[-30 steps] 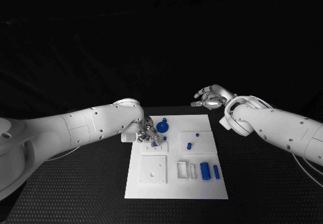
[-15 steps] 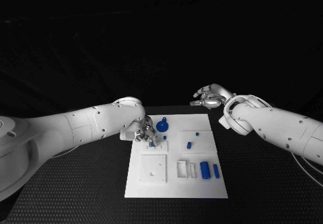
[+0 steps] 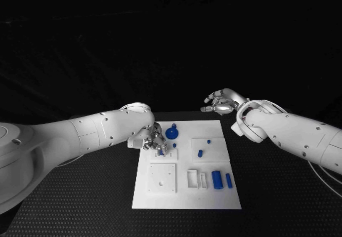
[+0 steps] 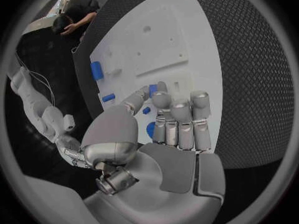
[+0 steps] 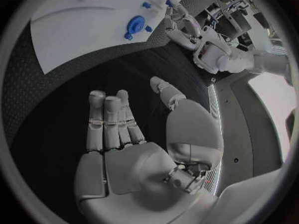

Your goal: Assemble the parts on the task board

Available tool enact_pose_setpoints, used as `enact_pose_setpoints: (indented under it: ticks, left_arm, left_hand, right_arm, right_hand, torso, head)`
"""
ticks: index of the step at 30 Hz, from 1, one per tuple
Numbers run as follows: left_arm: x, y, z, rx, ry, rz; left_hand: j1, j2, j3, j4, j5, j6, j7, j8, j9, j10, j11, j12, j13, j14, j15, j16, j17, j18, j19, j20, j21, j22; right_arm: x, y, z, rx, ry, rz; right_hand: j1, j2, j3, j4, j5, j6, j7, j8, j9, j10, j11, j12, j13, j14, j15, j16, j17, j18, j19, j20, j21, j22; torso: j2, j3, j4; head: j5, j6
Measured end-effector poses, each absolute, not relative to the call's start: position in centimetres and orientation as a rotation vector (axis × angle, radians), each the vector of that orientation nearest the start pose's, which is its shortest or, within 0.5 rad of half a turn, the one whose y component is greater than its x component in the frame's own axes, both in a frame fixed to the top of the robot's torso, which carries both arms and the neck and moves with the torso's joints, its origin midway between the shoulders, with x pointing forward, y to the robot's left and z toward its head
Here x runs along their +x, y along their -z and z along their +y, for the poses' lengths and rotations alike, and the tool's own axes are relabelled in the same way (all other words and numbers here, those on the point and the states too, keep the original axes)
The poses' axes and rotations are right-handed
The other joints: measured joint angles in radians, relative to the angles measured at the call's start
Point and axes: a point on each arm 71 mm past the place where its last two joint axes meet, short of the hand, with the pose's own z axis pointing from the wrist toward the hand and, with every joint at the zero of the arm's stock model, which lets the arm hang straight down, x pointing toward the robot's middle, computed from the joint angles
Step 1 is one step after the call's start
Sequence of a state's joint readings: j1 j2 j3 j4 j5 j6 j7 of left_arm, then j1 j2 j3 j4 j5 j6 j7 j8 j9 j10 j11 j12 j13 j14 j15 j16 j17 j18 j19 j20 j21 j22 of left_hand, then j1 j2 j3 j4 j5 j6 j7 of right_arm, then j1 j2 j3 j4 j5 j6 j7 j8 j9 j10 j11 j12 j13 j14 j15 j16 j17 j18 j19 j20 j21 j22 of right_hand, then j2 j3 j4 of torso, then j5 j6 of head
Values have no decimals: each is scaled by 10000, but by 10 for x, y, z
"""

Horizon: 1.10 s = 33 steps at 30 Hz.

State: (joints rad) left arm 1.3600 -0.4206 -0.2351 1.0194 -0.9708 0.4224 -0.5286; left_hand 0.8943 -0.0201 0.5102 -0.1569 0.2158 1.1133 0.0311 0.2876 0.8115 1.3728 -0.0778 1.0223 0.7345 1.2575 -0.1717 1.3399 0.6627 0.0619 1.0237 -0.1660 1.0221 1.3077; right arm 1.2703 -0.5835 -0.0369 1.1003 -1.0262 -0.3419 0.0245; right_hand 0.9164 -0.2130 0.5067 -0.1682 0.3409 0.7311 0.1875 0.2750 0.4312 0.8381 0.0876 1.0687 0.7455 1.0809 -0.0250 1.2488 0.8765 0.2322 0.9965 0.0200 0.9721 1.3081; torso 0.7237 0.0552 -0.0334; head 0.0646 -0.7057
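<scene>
The white task board point(image 3: 187, 197) lies in the middle of the black table. My left hand point(image 3: 154, 140) hovers low over its far left corner, thumb and a finger pinching a small blue part point(image 3: 161, 152) point(image 4: 152, 89) at a small white fixture. A round blue knob point(image 3: 172, 133) point(image 5: 135, 23) stands just beside that hand. My right hand point(image 3: 222, 103) point(image 5: 124, 134) is raised beyond the board's far right corner, fingers partly bent, thumb apart, holding nothing. The left hand point(image 5: 181, 27) also shows in the right wrist view.
Two small blue pegs point(image 3: 208, 142) point(image 3: 201, 154) sit on the raised plate at the board's right. A blue cylinder point(image 3: 216, 180) point(image 4: 96, 69) and a slim blue bar point(image 3: 229, 181) lie near the front right, beside white slots point(image 3: 192, 178). A white block point(image 3: 162, 178) sits front left.
My left hand has shifted slightly left and down with the small blue part at its fingertips. The right hand has barely moved.
</scene>
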Motion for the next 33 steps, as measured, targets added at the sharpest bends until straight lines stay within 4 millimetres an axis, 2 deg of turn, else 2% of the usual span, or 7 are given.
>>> enact_pose_setpoints:
  ticks: [33]
  left_arm:
    - [549, 242, 150, -111, 1732, 25570]
  left_hand:
    - [-99, 99, -13, -13, -40, 12, -11, -32, 147, 27, -28, 0, -1, 17, -17, 38, 0, -3, 0, 0, 0, -4]
  right_arm:
    - [571, 168, -194, 2420, -7764, 16160]
  right_hand:
    - [0, 0, -28, -28, 0, 1, -36, 0, -8, 0, 0, -3, -28, 0, 0, 0, -9, 0, 0, 0, 0, 0]
  torso:
    - [-7, 6, 3]
  head:
    - [-30, -22]
